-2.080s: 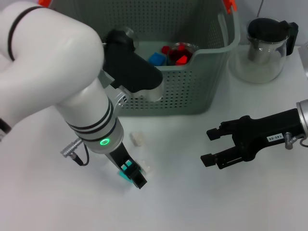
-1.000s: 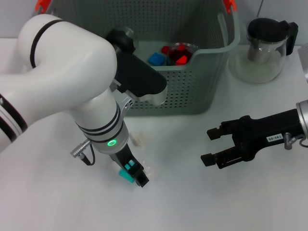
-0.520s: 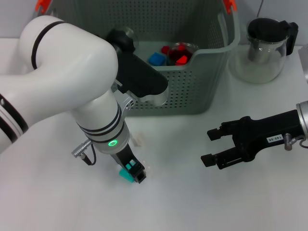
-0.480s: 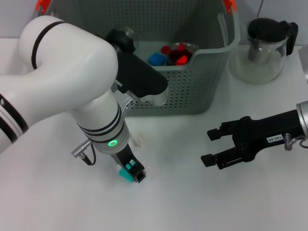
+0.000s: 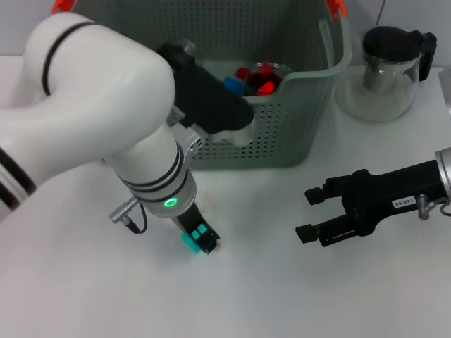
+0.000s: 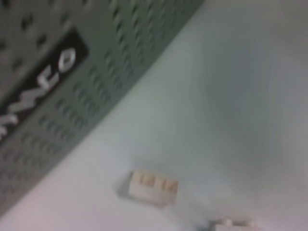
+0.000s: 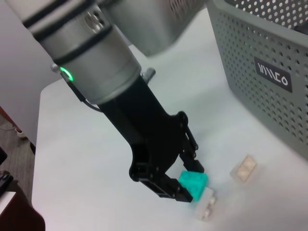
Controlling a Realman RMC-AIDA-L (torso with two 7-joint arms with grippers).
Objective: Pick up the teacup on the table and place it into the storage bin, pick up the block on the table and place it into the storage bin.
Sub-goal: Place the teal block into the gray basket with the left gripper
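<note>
Step in hand: the left gripper (image 5: 204, 243) is low over the white table (image 5: 282, 296), its black fingers (image 7: 185, 192) closed against the small teal plastic block (image 7: 194, 184); this looks like the grasp before the lift.
Left gripper state: closed on the teal block, which sits at table level just in front of the storage bin.
Doing it well: judged from the right wrist view, a cream block (image 7: 206, 204) touches the teal one, so a straight vertical lift should avoid dragging it; then clear the rim of the large grey-green perforated plastic storage bin (image 5: 310, 84) before releasing inside.
Right gripper: the right gripper (image 5: 310, 213) hangs parked above the table to the right, its jaws apart and holding nothing.
Teacup: a clear glass cup with red pieces (image 5: 266, 76) already sits inside the bin; none is on the table.
Count, blocks on the table: one teal, two cream, the second cream block (image 7: 243, 168) lying apart nearer the bin.
Count, bins: one.
Count, teapots: one glass teapot with a black lid (image 5: 389, 63), right of the bin.
Count, blocks in the bin: a blue one (image 5: 233, 84) shows; others cannot be counted.
</note>
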